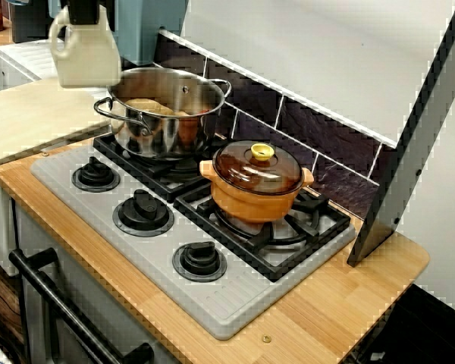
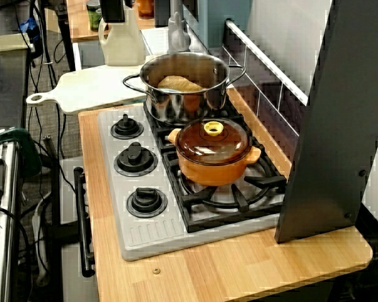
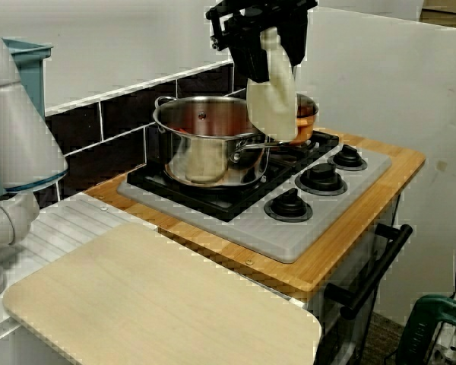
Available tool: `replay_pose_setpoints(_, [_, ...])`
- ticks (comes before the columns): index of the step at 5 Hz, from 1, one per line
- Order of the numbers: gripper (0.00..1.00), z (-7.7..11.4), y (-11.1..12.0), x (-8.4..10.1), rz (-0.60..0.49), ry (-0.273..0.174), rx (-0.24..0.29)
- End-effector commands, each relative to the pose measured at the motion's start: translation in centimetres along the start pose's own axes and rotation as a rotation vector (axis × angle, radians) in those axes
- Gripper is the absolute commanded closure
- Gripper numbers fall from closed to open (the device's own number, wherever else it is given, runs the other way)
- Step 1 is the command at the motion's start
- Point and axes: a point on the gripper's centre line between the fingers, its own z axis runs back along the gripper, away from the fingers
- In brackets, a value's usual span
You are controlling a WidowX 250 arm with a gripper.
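We see open air over the cutting board (image 3: 159,304), held jug (image 3: 272,95) near the rim of the steel pot (image 1: 148,133), lidded orange pot (image 1: 254,201) just beside, tiled wall (image 1: 326,140) behind both, slanted dark panel (image 1: 413,152) closing the far end.

We see a cream-white plastic jug (image 1: 87,54) with a moulded handle loop on its left side. It hangs upright, held by its neck clear of any surface, in the frame's upper left corner.
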Motion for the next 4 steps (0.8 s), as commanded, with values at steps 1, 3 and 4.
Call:
replay_pose_setpoints(1, [1.0, 1.5, -2.3, 2.1, -0.024, -0.016, 0.012])
replay_pose_setpoints(3, [1.0, 1.2, -3.4, 3.4, -0.035, 0.021, -0.002])
replay_pose_setpoints(4, [1.0, 1.0, -3.2, 3.8, -0.018, 0.03, -0.029])
